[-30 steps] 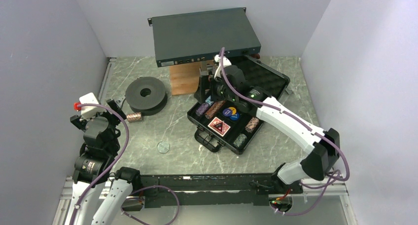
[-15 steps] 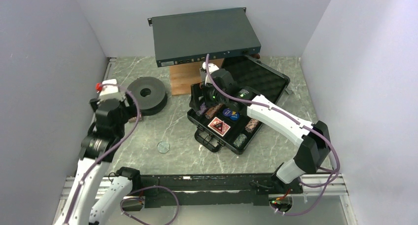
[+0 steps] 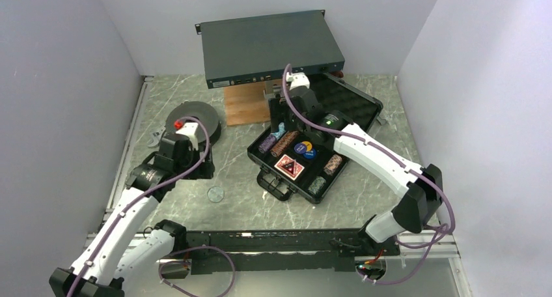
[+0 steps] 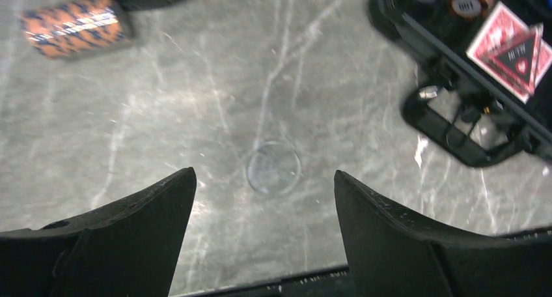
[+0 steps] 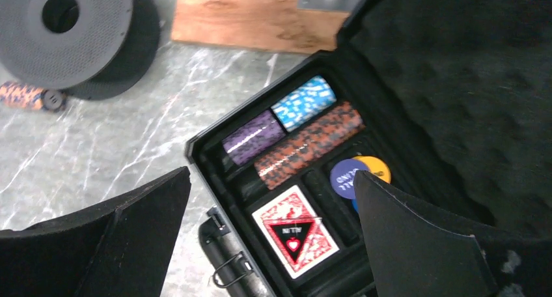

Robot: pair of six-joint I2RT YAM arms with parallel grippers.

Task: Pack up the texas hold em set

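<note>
The black case (image 3: 268, 178) lies open right of centre, its foam lid (image 3: 348, 101) tipped back. In it are chip rolls (image 3: 285, 144), a red-backed deck with the red-black triangle (image 3: 289, 167) and blue and yellow buttons (image 3: 304, 148); the right wrist view shows them too (image 5: 306, 144). One orange chip roll (image 4: 75, 25) lies loose on the table by the spool, hidden under my left arm in the top view. My left gripper (image 4: 263, 173) is open and empty, above a clear disc (image 4: 274, 169). My right gripper (image 5: 271, 172) is open and empty above the case's left end.
A large grey electronics box (image 3: 267, 46) stands at the back on a wooden block (image 3: 244, 105). A dark round spool (image 3: 195, 114) lies at the left. The clear disc (image 3: 215, 194) lies on the marble table. Walls close in on both sides.
My left arm has swung from the left wall in over the table beside the spool, covering the loose chip roll in the top view. My right gripper dipped left, then came back over the case.
</note>
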